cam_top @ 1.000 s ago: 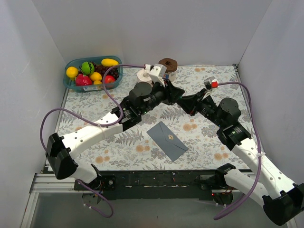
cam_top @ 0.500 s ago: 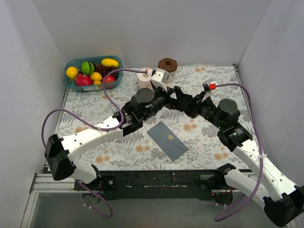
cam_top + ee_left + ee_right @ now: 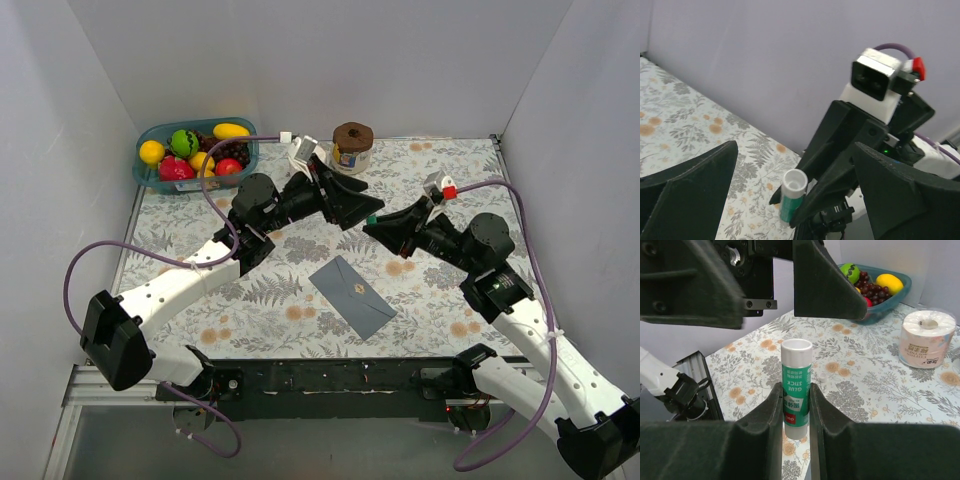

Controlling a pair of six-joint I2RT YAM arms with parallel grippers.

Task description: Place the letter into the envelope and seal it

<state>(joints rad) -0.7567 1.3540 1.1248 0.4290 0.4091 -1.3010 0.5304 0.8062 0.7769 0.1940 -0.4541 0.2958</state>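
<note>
Lying flat on the flower-printed table (image 3: 250,320) near its front edge, the dark grey envelope (image 3: 352,296) sits askew with its small gold seal (image 3: 354,291) facing up, clear of both arms. Beyond it the two white-and-black arms reach in from opposite sides and meet nose to nose above the middle of the table. The right gripper (image 3: 375,224) points left, its matte black fingers pressed tight against a glue stick (image 3: 796,385), a smooth round tube with a white top and a green label, held upright off the table. The left gripper (image 3: 794,147) points right and faces it with its broad wedge-shaped fingers (image 3: 695,185) spread wide, holding nothing; the glue stick stands just ahead of that gap. Purple cables loop from both wrists. Farther back stand a roll of tissue (image 3: 926,340) in clear wrap, a jar (image 3: 352,147) with a brown lid, and, in the far left corner, a teal plastic basket (image 3: 150,175) heaped with glossy toy fruit.
</note>
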